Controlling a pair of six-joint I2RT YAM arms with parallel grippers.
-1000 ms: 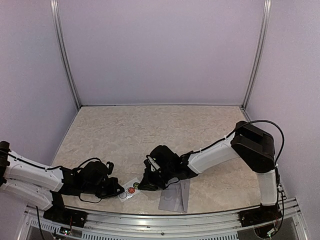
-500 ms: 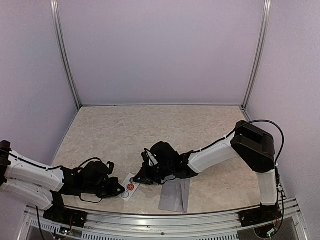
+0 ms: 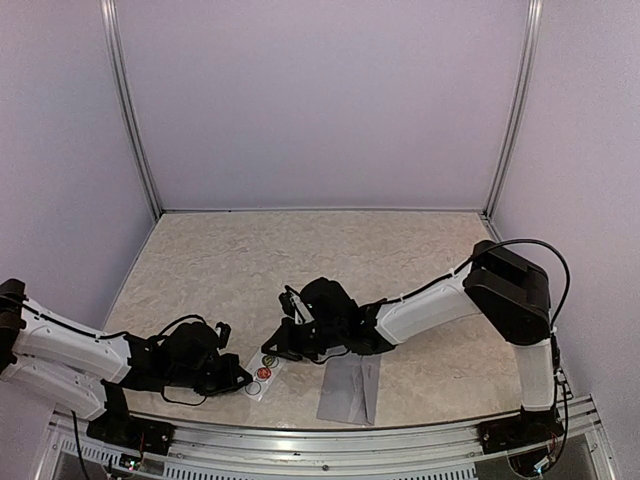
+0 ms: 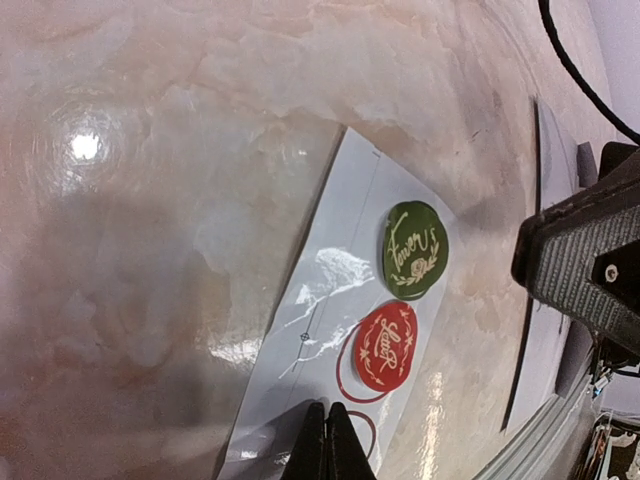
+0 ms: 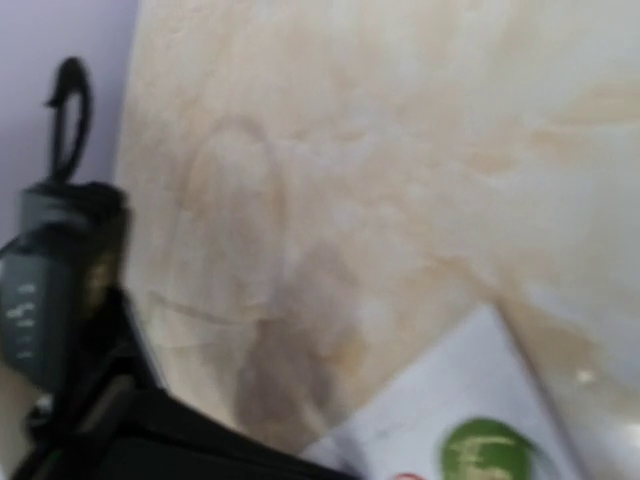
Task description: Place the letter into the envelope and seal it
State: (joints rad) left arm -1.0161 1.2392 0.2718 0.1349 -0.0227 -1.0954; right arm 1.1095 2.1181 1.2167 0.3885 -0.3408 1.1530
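The bench is a pale, marbled slab, glossy enough to throw back the lamp, so flat paper will probably slide on it rather than lift.

The envelope lies flat near the bench's front edge, just right of centre and close beside the right arm's wrist. It looks light, thin and limp. It will likely crease if pinched hard and sag if lifted by one corner. The best hold seems to be along a free edge, or pinning the body down while the flap is pressed. No separate letter sheet shows, and I cannot tell how the flap lies.

The sticker card, small, white and shiny, sits just left of the envelope.

The left end effector is pressed together, its tips at the card's near edge. I cannot tell whether they nip the card or only hold it down. The right end effector is also pressed together and hovers at the card's far end, with nothing visibly between its fingers.

The green sticker and the red sticker are round seals, thin and likely tacky-backed, best peeled from the rim. Each carries pale cursive lettering with a small flourish. The red one may read "Love", but neither is surely legible.
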